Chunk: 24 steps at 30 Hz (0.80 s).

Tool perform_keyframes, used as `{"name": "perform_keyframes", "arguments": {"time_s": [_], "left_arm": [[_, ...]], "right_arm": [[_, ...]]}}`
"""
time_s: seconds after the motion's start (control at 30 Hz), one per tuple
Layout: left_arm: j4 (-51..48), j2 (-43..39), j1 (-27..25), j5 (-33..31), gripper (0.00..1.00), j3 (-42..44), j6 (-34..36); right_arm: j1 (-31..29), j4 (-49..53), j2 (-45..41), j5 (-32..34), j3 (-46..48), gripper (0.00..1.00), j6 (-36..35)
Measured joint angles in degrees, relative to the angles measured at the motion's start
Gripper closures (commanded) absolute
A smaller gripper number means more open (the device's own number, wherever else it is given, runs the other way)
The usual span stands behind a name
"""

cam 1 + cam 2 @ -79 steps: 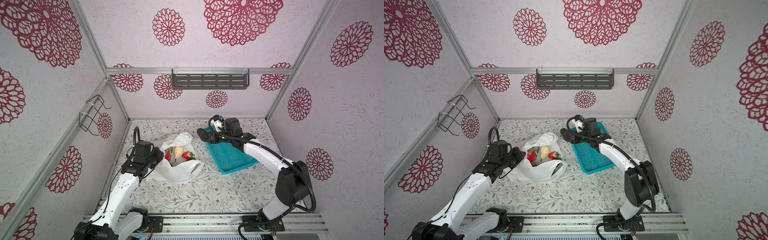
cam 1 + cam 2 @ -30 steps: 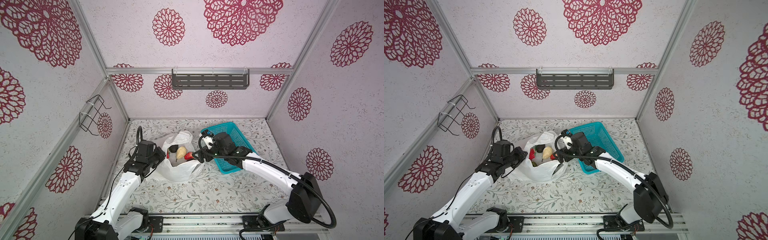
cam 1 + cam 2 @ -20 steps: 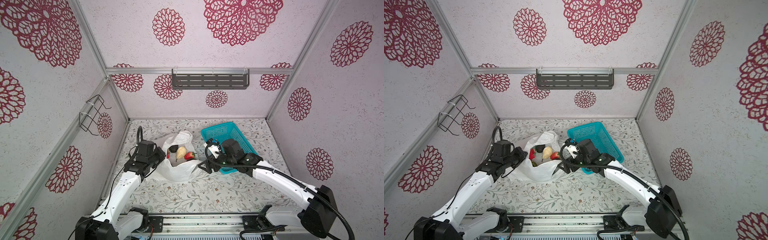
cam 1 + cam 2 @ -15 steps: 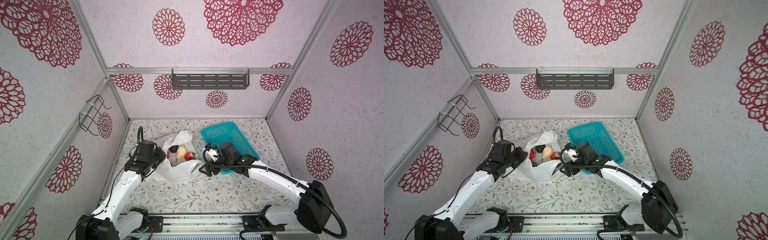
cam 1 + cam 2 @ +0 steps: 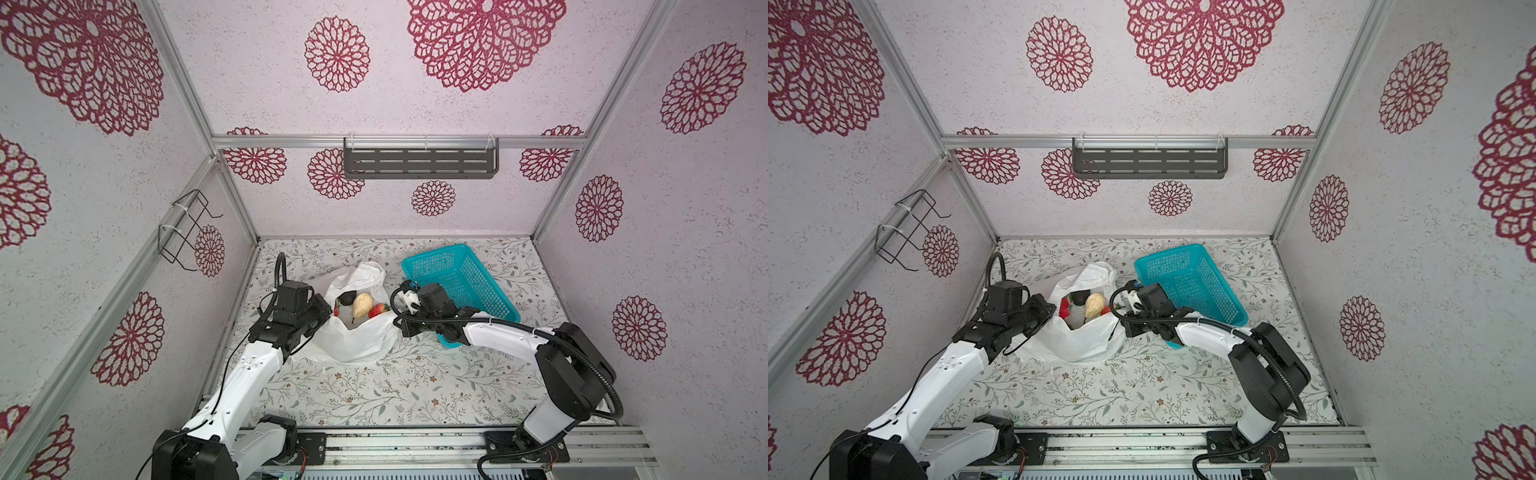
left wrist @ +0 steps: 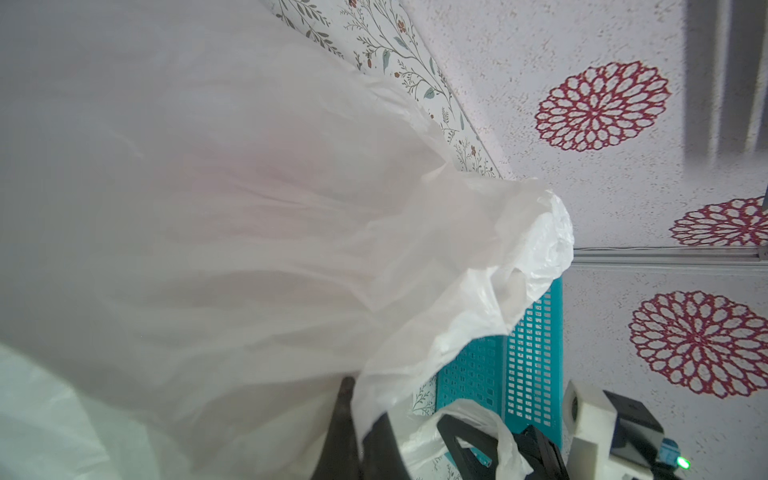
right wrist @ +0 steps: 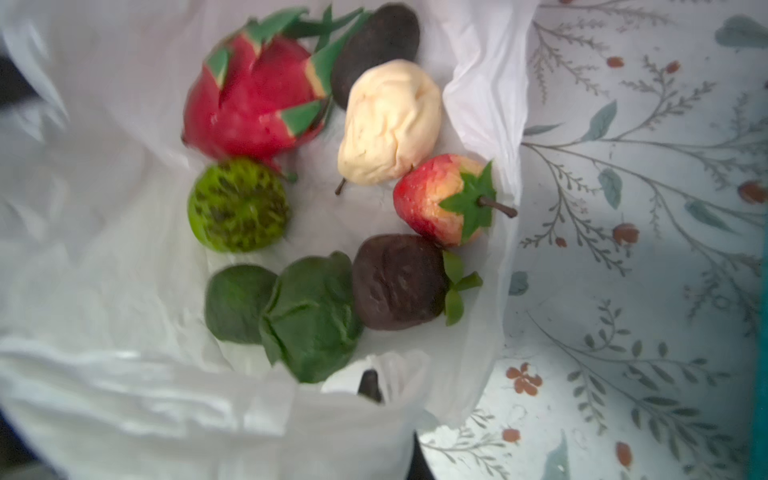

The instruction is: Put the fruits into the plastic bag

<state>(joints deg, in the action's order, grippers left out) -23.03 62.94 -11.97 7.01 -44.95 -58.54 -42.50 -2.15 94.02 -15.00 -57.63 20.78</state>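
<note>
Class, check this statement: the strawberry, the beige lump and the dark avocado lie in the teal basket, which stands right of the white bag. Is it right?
No. The strawberry, the beige lump and the dark avocado lie in the white bag, not the teal basket; the right wrist view shows it. The basket does stand right of the bag.

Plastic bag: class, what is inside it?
Inside the bag: red-and-green fruit, avocado, beige lump, strawberry, purple ball, bumpy green ball and green leaves. Anything under them or behind the folds is hidden.
</note>
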Motion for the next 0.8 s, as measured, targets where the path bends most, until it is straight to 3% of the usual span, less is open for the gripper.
{"name": "perform_keyframes", "arguments": {"time_s": [0.3,0.57,0.8], "left_arm": [[0.02,0.13,0.20,-0.04,1.00,0.00,0.02],[0.04,0.90,1.55,0.26,1.00,0.00,0.04],[0.44,0.90,4.94,1.75,1.00,0.00,0.00]], "right_arm": [[-2.16,2.21,0.39,-0.07,-14.01,1.00,-3.45],[-9.42,9.66,7.69,0.44,-33.97,1.00,-13.29],[-13.55,16.31,12.39,3.06,-42.77,1.00,-20.63]]}}
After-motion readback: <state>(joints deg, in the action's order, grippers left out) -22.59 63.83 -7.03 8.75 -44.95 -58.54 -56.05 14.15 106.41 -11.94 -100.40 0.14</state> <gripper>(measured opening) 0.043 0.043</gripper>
